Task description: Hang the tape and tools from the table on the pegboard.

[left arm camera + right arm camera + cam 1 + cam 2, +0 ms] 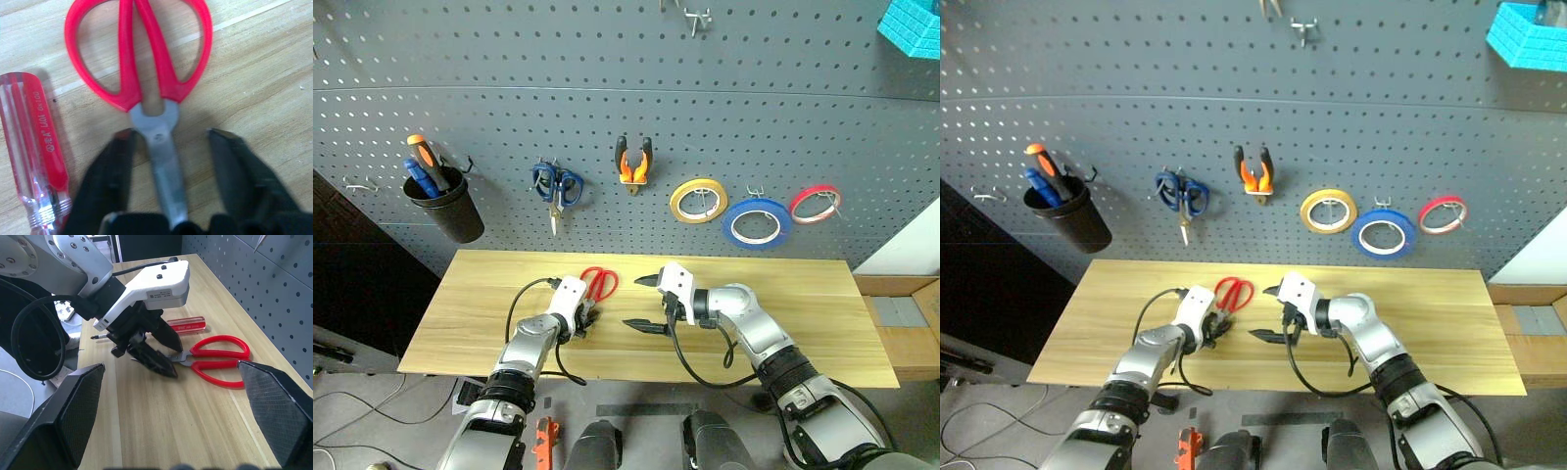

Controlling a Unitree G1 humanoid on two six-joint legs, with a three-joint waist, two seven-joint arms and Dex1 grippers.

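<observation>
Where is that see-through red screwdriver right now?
The screwdriver lies flat on the wooden table, right beside the red scissors, next to the left gripper in the head views.

Table (254, 63): light wood, visible grain, smooth matt finish. Red-handled scissors (146, 73): glossy red plastic loops, dull grey metal blades with a rivet. Screwdriver (39, 147): translucent red and clear plastic handle, glossy. Left gripper (173, 166): matt black fingers (110, 176), white smooth plastic housing. Pegboard (607, 98): matt dark grey perforated panel.

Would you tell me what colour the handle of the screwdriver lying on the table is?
Translucent red; the screwdriver shows best in the left wrist view.
</observation>
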